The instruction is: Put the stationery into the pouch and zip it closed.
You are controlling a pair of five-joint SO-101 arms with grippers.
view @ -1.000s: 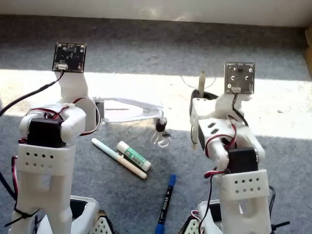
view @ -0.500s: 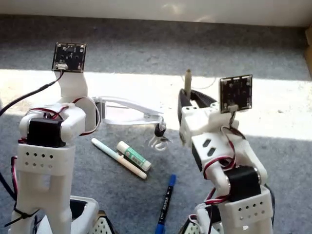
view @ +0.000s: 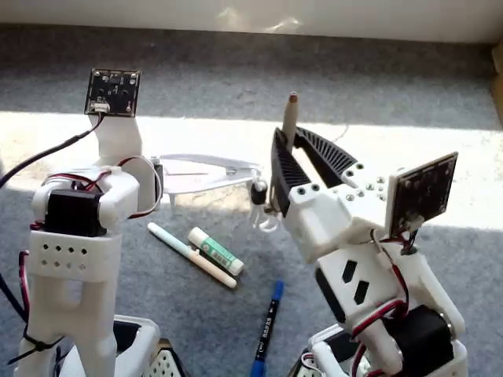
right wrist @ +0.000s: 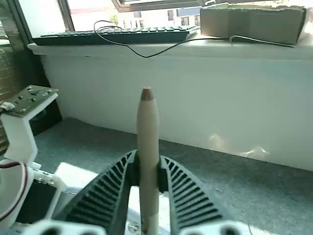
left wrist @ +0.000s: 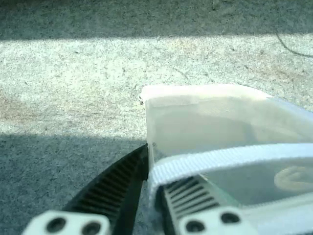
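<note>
High view: right gripper (view: 289, 133) is clamping a pen (view: 291, 106) upright at the pouch's (view: 200, 174) 2 o'clock, ready for insertion.
Left wrist view: left gripper (left wrist: 152, 169) is pinching the pouch rim, steadying it.
Right wrist view: fingers (right wrist: 105, 193) are squeezing the pen's barrel.

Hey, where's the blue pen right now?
In the high view, the blue pen lies on the carpet near the bottom edge, just right of the glue stick and white marker.
</note>
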